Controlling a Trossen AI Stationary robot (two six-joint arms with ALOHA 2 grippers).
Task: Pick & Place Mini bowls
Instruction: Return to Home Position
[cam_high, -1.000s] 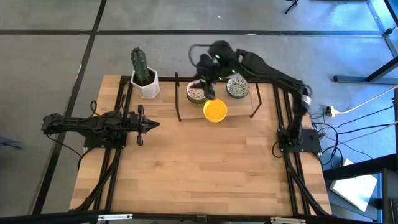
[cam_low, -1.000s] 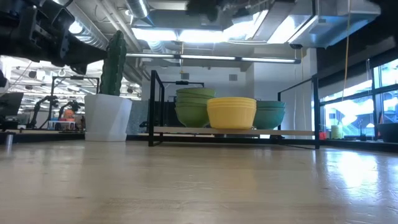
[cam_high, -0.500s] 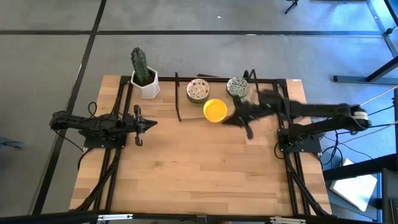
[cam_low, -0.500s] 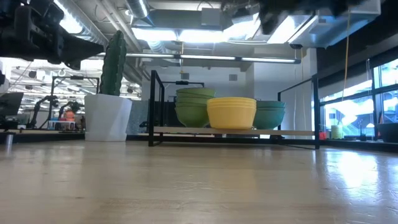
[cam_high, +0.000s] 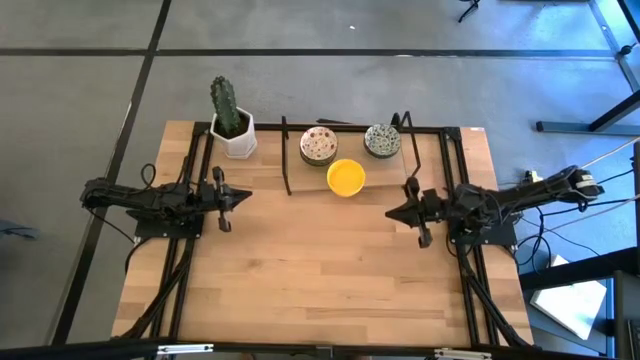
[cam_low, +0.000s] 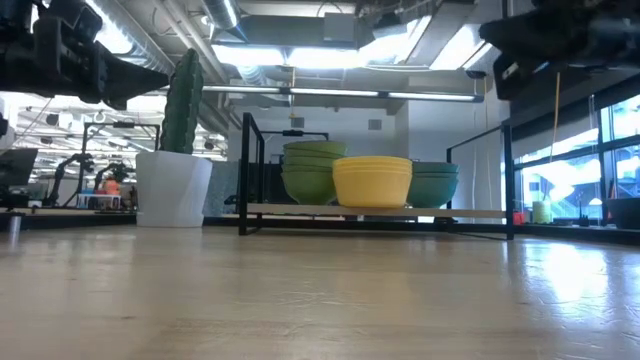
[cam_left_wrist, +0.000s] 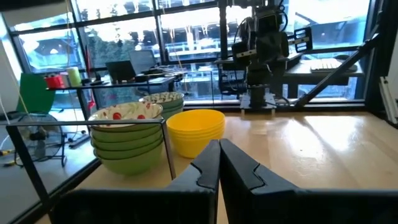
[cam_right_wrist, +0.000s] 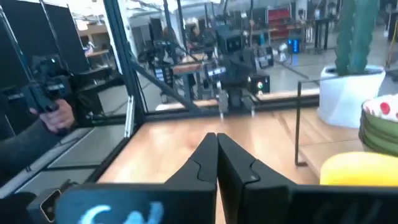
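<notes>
Three stacks of mini bowls stand on a low black-framed rack (cam_high: 345, 165) at the table's far side: a red-speckled stack (cam_high: 318, 146), a yellow stack (cam_high: 346, 177) and a green-grey patterned stack (cam_high: 382, 140). In the low view the yellow stack (cam_low: 372, 181) stands in front. My left gripper (cam_high: 244, 197) is shut and empty at the table's left, pointing right. My right gripper (cam_high: 392, 213) is shut and empty at the table's right, pointing left. Both hover above the table.
A white hexagonal pot with a cactus (cam_high: 231, 122) stands at the far left corner. Black frame rails run along the table's left and right sides. A person's hand (cam_right_wrist: 53, 115) shows beyond the table in the right wrist view. Bare wood (cam_high: 320, 270) lies between the arms.
My right gripper has left the bowl stacks on the rack, swung toward the table's right and near side, and now hovers level at the right, pointing left. The bowls have stayed put. My left gripper has stayed nearly still.
</notes>
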